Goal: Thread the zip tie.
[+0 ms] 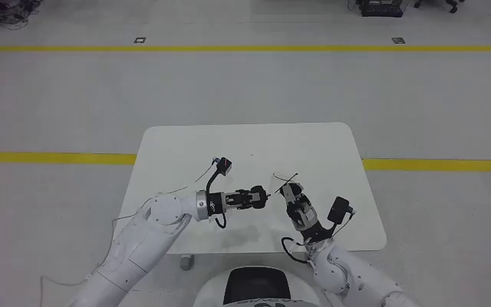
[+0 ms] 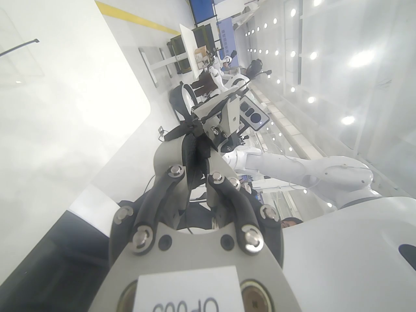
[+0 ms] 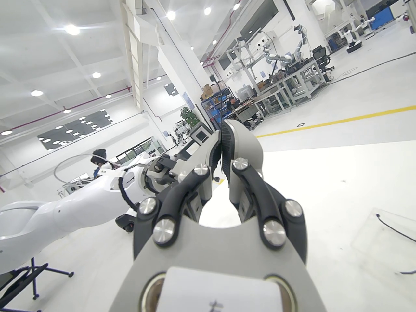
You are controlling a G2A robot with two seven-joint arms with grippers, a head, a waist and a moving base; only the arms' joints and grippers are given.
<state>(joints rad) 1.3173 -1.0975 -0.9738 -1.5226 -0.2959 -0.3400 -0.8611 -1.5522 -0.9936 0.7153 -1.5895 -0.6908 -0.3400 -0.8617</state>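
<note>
so, near the middle of the white table, a loose tie lies flat, well below both grippers. the left arm comes in from the near-left corner. the left gripper sits over the table's middle, pointing across at the other one. its fingers are pressed together, and a short black strip sticks out sideways at the tips. that strip looks like one end of the zip tie, though i can't make it out clearly. just right of it, almost tip to tip, is the right gripper, angled away from the robot. its jaws are closed tight on the tie's thin strap, which runs between the pads. the strap stands out past the fingertips as a fine black strand.
</note>
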